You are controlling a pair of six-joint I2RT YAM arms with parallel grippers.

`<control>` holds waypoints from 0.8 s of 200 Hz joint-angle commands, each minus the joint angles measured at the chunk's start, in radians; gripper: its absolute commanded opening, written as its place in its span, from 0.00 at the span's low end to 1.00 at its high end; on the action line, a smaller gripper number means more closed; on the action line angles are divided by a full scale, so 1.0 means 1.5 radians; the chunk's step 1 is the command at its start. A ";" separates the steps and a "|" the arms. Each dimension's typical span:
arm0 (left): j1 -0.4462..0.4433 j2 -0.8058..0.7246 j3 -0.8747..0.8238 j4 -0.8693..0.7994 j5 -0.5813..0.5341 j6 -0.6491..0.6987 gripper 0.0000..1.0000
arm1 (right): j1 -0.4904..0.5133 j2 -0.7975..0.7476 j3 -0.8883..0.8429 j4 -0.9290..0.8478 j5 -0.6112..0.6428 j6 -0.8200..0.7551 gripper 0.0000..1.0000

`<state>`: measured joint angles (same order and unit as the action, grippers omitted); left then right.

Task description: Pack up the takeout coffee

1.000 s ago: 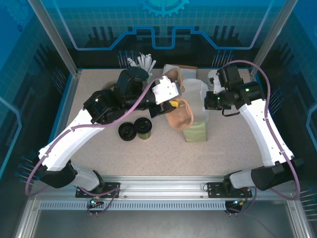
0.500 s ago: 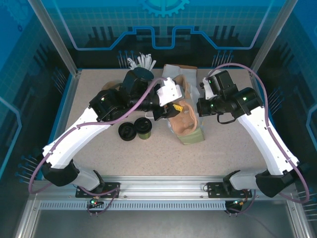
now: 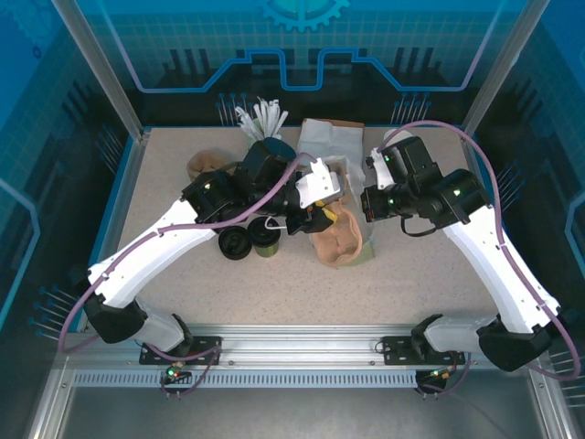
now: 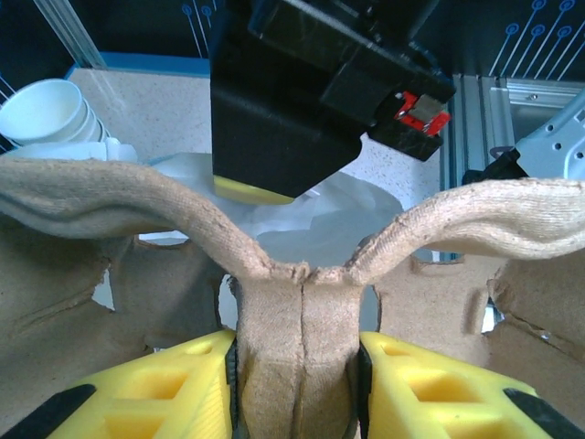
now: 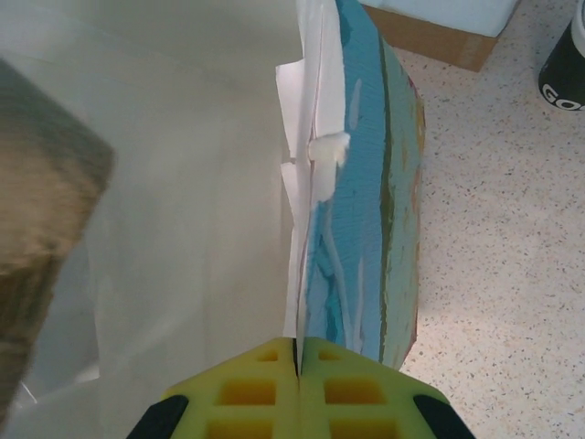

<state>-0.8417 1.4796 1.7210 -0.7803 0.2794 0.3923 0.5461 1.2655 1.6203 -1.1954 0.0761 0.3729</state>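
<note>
Coffee (image 3: pixel 266 240) stands upright just left of the bag (image 5: pixel 183 183), nearer the left gripper (image 4: pixel 297 366), which is clenched on a brown pulp tray (image 4: pixel 110 197), apparently at the bag's mouth. Right gripper (image 5: pixel 297 352) pinches the bag's edge.

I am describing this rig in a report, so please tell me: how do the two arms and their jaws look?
The left arm and the right arm have smooth white link covers with bulky black joint housings. A thin purple cable loops loosely along each arm. The jaws are bright yellow plastic blocks with square recesses and black parts at their outer sides.
</note>
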 commanded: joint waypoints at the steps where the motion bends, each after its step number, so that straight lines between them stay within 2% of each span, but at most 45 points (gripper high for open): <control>1: 0.011 0.007 -0.014 0.003 0.032 -0.015 0.37 | 0.023 -0.020 -0.006 0.008 0.011 -0.014 0.00; 70: 0.046 0.031 -0.023 -0.003 0.049 -0.024 0.37 | 0.050 -0.041 -0.027 0.017 0.012 -0.029 0.00; 160: 0.052 0.070 -0.043 -0.001 0.049 -0.023 0.35 | 0.051 -0.041 -0.047 0.042 -0.049 0.009 0.02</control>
<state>-0.7685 1.5635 1.6730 -0.7803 0.3214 0.3645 0.6083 1.2156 1.5627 -1.1706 0.0551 0.3630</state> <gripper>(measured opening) 0.355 0.039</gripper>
